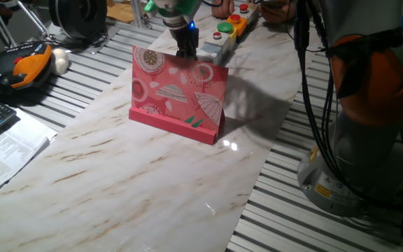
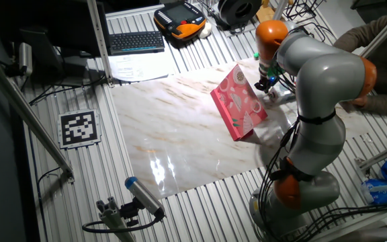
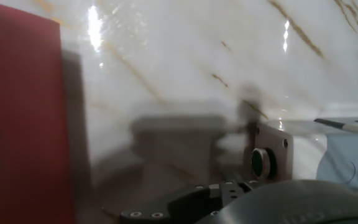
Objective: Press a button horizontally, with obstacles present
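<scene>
An upright pink-red rectangular card board (image 1: 179, 94) printed with white umbrella, flower and circle patterns stands on its pink base strip at the centre of the white marble-patterned bench (image 1: 117, 175). Just behind it, toward the top of the frame, hangs the black gripper (image 1: 186, 47); whether its jaws are open or closed cannot be told. In the hand view, a grey box's green round button (image 3: 258, 162) sits at lower right, facing sideways.
</scene>
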Action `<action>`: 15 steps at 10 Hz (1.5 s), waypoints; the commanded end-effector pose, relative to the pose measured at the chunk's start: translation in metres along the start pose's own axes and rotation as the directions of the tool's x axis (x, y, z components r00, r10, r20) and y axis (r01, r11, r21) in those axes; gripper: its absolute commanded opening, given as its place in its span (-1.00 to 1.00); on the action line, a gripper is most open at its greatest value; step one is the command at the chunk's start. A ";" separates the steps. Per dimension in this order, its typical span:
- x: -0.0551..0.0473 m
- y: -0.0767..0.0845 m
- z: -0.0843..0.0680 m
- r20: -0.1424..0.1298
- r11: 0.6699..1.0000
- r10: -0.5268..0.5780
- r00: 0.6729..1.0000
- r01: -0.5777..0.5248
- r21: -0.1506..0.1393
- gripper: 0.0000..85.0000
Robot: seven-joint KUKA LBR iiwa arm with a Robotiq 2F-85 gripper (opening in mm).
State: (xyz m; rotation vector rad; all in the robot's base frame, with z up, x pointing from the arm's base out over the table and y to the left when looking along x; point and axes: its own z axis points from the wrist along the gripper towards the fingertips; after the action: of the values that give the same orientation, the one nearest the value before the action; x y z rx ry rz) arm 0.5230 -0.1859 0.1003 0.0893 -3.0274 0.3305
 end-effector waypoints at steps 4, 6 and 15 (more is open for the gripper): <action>-0.002 0.001 0.017 0.015 0.996 -0.031 0.999 0.030 0.082 -1.00; 0.001 -0.006 0.030 0.038 0.995 -0.042 0.998 0.039 0.091 -1.00; 0.003 -0.018 0.050 0.058 0.983 -0.083 0.995 0.072 0.169 -1.00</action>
State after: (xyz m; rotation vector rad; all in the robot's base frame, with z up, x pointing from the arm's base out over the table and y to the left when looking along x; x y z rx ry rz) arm 0.5163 -0.2153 0.0554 0.2353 -3.0417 0.5917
